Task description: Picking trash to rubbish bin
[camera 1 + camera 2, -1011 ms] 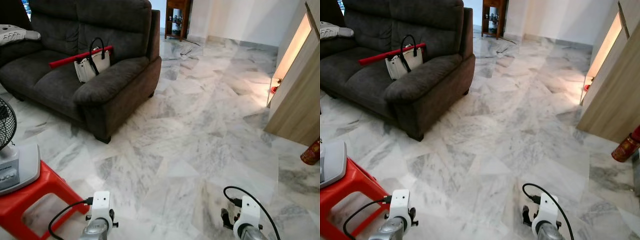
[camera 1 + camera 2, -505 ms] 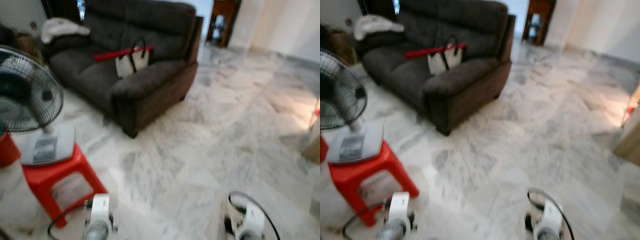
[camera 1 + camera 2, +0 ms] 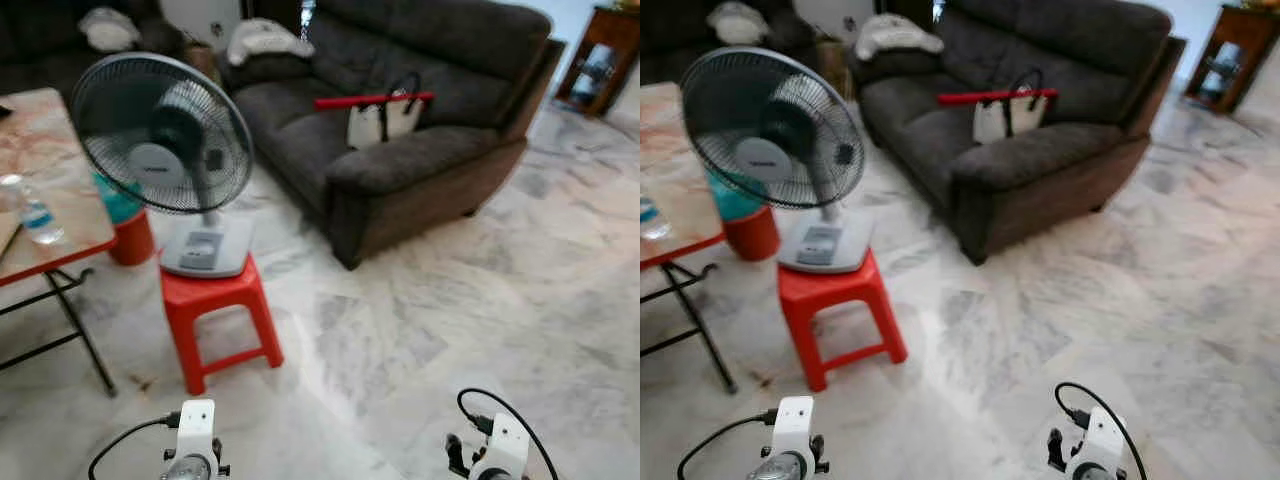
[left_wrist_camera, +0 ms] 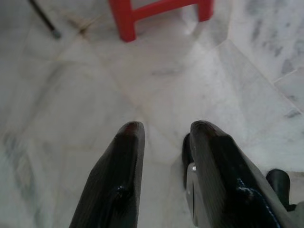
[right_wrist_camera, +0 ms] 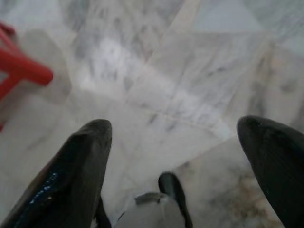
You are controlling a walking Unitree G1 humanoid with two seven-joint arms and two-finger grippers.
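A clear plastic bottle (image 3: 30, 215) with a blue label stands on the marble-topped folding table (image 3: 55, 170) at the far left. Just past that table's right edge sits a red tub (image 3: 130, 238) with something teal on top. Both arms hang low at the bottom edge of the eye views, left wrist (image 3: 195, 440) and right wrist (image 3: 500, 452). My left gripper (image 4: 166, 130) points down at bare marble floor, its fingers a little apart with nothing between them. Over the floor, my right gripper (image 5: 175, 126) is spread wide and empty.
A standing fan (image 3: 165, 135) rests on a red plastic stool (image 3: 215, 310) just ahead on the left. A dark grey sofa (image 3: 420, 160) with a white handbag (image 3: 382, 118) and a red stick stands further back. Marble floor (image 3: 480, 300) stretches to the right.
The camera has swung to the left: the sofa slid to the right of the picture, and the fan, stool and bottle came fully into view, the table only in part. Both arms still hang low.
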